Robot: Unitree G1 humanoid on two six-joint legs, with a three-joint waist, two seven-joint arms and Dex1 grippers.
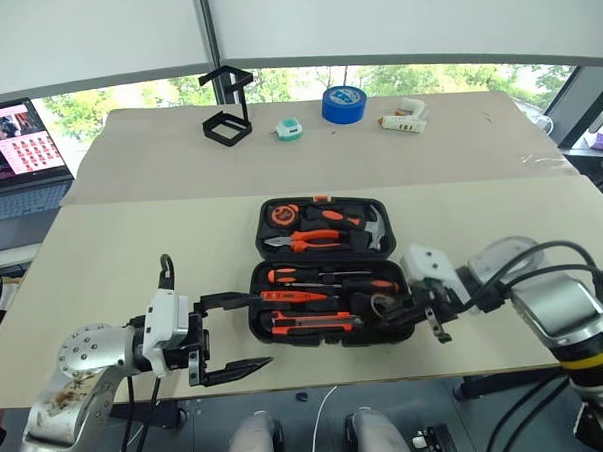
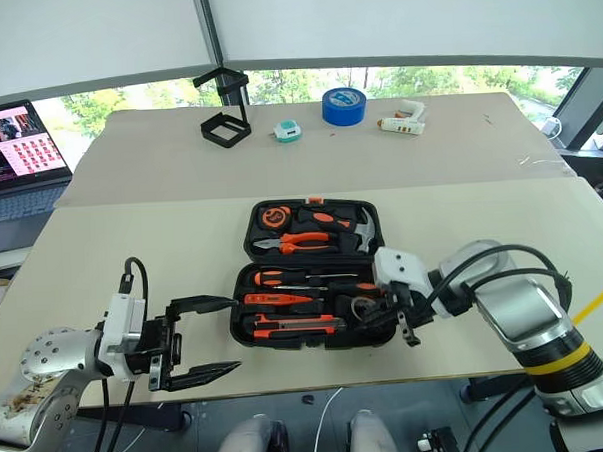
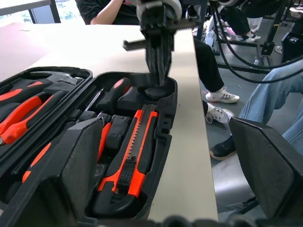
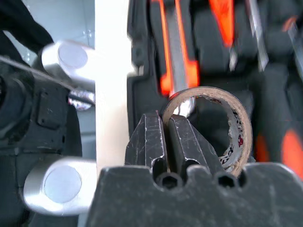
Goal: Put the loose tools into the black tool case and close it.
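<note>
One tool case [image 1: 321, 217], two screwdrivers [image 1: 319, 276], one utility knife [image 1: 311, 326].

A lab or office; laptop [image 1: 18, 158], trailing cables, wide windows.

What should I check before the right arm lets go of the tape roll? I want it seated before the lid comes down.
1. Right gripper pinching the tape roll wall: ok.
2. Roll over the black tool case near half: ok.
3. Roll seated in its slot: cannot tell.
4. Utility knife and screwdrivers in their slots: ok.
5. Left gripper open, clear of the case: ok.
6. Lid free to fold: cannot tell.
</note>
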